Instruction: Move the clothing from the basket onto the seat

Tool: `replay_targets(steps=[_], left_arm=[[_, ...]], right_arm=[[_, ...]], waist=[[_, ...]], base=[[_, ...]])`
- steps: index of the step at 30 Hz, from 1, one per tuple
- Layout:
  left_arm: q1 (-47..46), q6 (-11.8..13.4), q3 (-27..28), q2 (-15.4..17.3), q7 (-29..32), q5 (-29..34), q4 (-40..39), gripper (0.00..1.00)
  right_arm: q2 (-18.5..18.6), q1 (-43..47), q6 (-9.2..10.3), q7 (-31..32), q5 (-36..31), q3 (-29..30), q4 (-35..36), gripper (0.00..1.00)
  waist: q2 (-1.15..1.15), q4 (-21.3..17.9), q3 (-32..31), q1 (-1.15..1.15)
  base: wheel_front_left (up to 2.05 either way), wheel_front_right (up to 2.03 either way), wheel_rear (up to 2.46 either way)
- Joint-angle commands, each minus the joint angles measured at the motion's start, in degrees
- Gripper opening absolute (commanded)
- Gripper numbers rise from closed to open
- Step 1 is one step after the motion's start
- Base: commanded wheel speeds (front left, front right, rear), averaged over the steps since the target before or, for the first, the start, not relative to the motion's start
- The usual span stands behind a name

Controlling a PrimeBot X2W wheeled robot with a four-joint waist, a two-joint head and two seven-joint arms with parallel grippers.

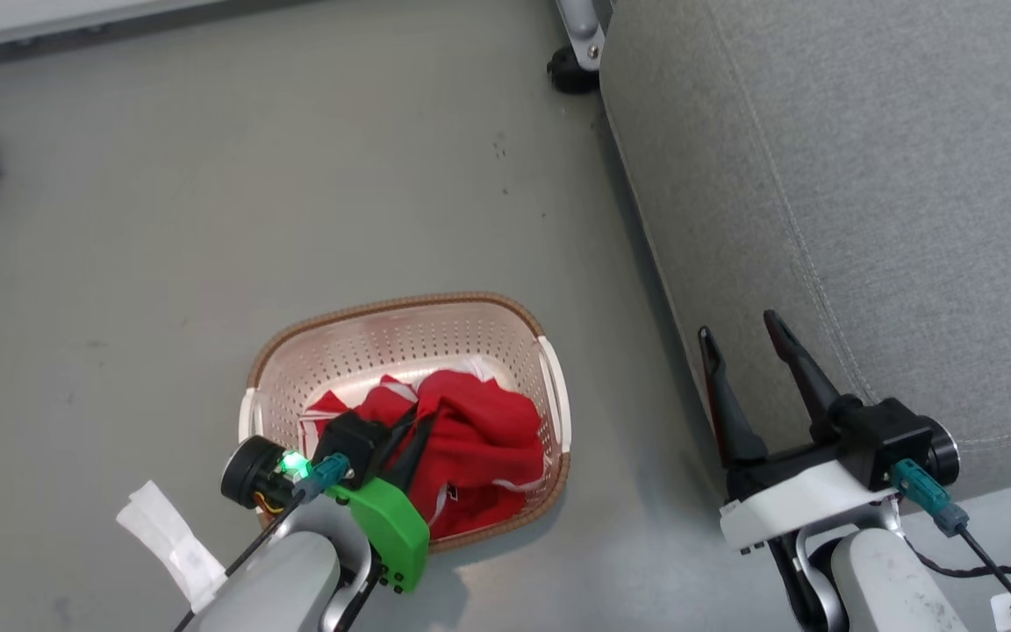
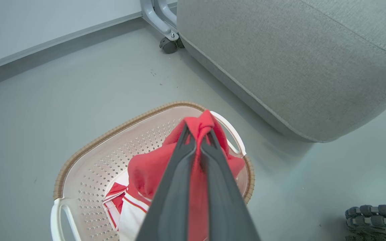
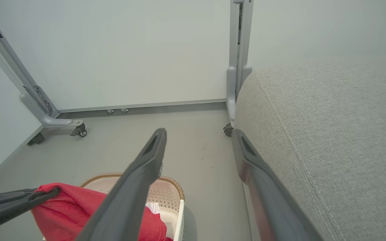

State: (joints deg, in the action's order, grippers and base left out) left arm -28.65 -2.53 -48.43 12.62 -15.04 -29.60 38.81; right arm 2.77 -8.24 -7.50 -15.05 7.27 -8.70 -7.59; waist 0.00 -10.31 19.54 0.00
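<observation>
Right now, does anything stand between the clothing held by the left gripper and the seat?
Only bare floor separates the basket from the seat. The left gripper grips the clothing; the open right gripper hangs by the seat's near edge and might crowd the path.

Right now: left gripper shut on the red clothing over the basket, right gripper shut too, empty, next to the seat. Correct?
The right gripper is open, fingers spread and empty, as the right wrist view shows. The rest holds: left gripper shut on the clothing over the basket, seat beside the right one.
</observation>
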Motion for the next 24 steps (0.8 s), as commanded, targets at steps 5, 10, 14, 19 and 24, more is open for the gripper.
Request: replay_targets(steps=[5, 10, 14, 19, 24], left_arm=[[6.5, -0.4, 5.6, 0.3, -0.2, 3.6, -6.7, 0.0], [9.3, -1.1, 8.8, -0.2, -0.2, 6.6, -11.4, 0.0], [10.0, -1.9, 10.5, -0.7, -0.2, 8.2, -13.8, 0.0], [9.2, -2.6, 12.2, -1.5, -0.2, 10.6, -16.3, 0.0], [8.0, -3.5, 12.7, -2.4, -0.2, 11.4, -18.4, 0.0]], right_arm=[[0.2, 4.2, 0.01, -0.2, 0.0, -1.3, -1.4, 1.0], [0.2, 6.2, 0.01, -0.2, -0.2, -2.0, -2.0, 1.0], [0.2, 7.3, 0.01, -0.2, -0.8, -2.5, -2.8, 1.0], [0.2, 7.4, 0.01, -0.2, -0.7, -3.2, -3.5, 1.0], [0.2, 7.1, 0.01, -0.2, -0.6, -4.6, -3.9, 1.0]], waist=[[0.0, 1.0, -15.3, 0.0], [0.0, 1.3, -18.1, 0.0], [0.0, 1.8, -19.6, 0.0], [0.0, 2.1, -20.6, 0.0], [0.0, 2.2, -20.9, 0.0]], base=[[0.0, 0.0, 0.0], [0.0, 0.0, 0.0], [0.0, 0.0, 0.0], [0.0, 0.0, 0.0], [0.0, 0.0, 0.0]])
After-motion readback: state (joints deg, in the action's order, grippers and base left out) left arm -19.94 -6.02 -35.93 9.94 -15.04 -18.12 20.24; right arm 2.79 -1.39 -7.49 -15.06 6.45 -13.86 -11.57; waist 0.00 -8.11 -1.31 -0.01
